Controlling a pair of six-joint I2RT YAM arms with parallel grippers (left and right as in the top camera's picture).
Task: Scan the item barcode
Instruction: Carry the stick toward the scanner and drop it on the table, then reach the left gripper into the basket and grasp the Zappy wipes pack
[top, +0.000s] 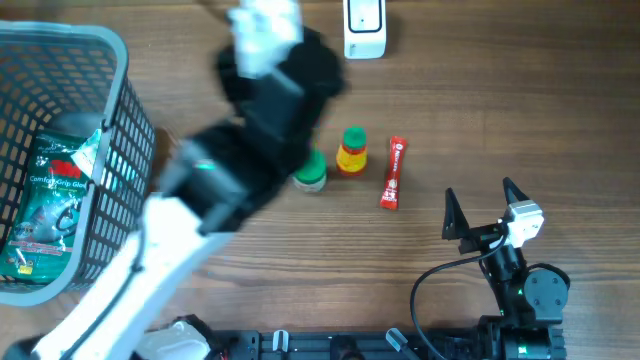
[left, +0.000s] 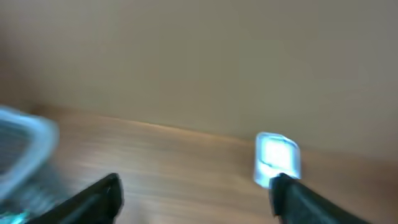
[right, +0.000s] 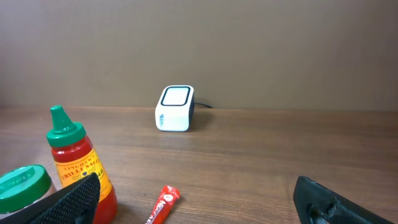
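Observation:
The white barcode scanner stands at the back of the table, also seen as scanner and blurred scanner. A green-and-white packet lies inside the grey basket. My left arm is a motion blur sweeping from bottom left to top centre. In the left wrist view the left gripper is open with only bare table between its fingers. A green-lidded jar, a red sauce bottle and a red sachet sit mid-table. My right gripper is open and empty, right of them.
The basket's rim shows at the left of the left wrist view. From the right wrist I see the sauce bottle, jar lid and sachet to the left front. A black cable loops near the right arm's base.

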